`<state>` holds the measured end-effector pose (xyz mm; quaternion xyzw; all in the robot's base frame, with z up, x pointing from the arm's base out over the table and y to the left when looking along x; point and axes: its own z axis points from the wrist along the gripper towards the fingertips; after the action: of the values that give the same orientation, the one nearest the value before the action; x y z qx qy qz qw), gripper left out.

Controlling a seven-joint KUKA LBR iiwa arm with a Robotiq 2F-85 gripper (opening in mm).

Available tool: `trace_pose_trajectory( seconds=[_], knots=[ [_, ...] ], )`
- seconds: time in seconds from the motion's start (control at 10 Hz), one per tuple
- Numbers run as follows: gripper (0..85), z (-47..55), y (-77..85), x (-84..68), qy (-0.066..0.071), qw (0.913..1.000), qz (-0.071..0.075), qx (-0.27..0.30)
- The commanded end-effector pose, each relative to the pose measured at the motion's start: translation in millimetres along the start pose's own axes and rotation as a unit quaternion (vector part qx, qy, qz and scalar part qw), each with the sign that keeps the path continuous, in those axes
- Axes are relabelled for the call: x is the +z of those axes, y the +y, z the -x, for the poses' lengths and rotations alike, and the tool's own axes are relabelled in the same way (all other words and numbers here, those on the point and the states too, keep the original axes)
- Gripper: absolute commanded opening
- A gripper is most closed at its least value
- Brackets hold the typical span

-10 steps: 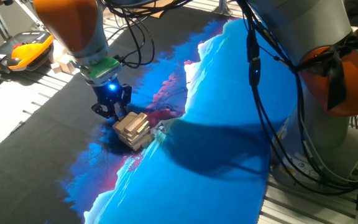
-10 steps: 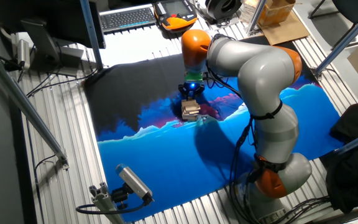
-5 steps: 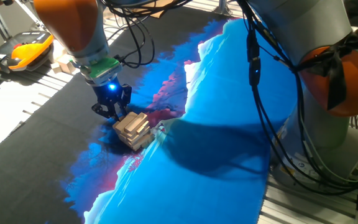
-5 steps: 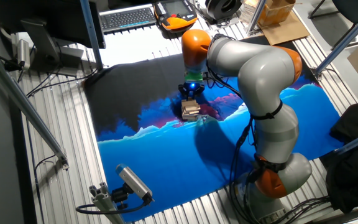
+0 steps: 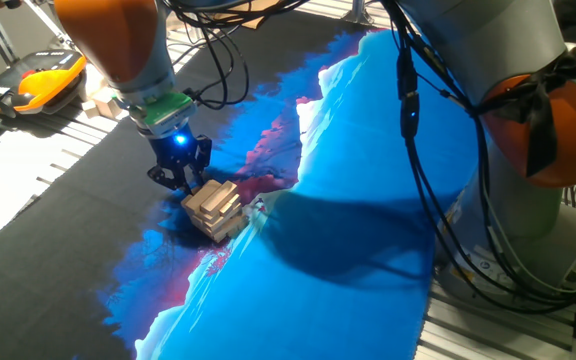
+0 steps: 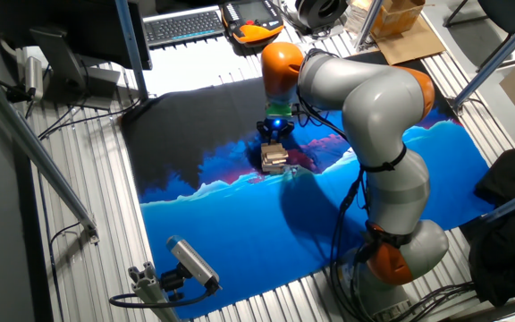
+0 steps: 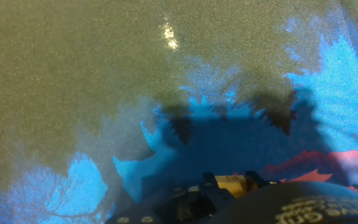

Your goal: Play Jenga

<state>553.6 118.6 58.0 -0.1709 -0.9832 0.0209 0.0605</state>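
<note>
Nearest in one fixed view lies the bright blue stretch of the printed mat [image 5: 368, 200] that covers the surface, crossed by the arm's shadow. Past it, at the ragged line where blue gives way to magenta and black, stands the Jenga [image 5: 214, 209]: a low stack of pale wooden blocks in crosswise layers, visibly askew. It rests on the mat and the hand holds one block at its far side.

The hand [image 5: 179, 176] is low at the stack's far side, its dark fingers closed on that block. It is mostly closed, though the fingers merge into a dark cluster in this view. The placement reads as a grip to draw out one block from the side.

The other fixed view confirms the hand [image 6: 274, 132] directly beyond the Jenga [image 6: 274, 157]. The hand view shows mainly mat.

Farther back, an orange pendant [image 5: 46, 80] lies at the surface's edge.
</note>
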Motion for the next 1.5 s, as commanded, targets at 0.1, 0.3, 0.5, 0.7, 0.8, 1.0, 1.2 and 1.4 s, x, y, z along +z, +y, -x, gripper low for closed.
trace_pose_trajectory(
  seconds=[0.1,0.3,0.5,0.7,0.8,1.0,1.2,1.4],
  knots=[
    [17.0,0.7,0.0,0.2,0.0,1.0,0.0,0.0],
    [17.0,1.4,0.1,0.7,0.0,1.0,0.001,0.0],
    [17.0,2.5,-0.6,0.9,-0.001,1.0,0.0,0.0],
    [17.0,2.6,-0.8,0.7,-0.001,1.0,0.0,0.0],
    [17.0,2.7,-0.8,0.7,-0.001,1.0,0.0,0.0],
    [17.0,2.7,-0.8,0.4,-0.001,1.0,-0.001,0.001],
    [17.0,3.6,-1.0,-1.0,-0.003,1.0,-0.003,0.001],
    [17.0,5.4,-1.9,-3.4,-0.001,1.0,-0.003,-0.001]
  ],
)
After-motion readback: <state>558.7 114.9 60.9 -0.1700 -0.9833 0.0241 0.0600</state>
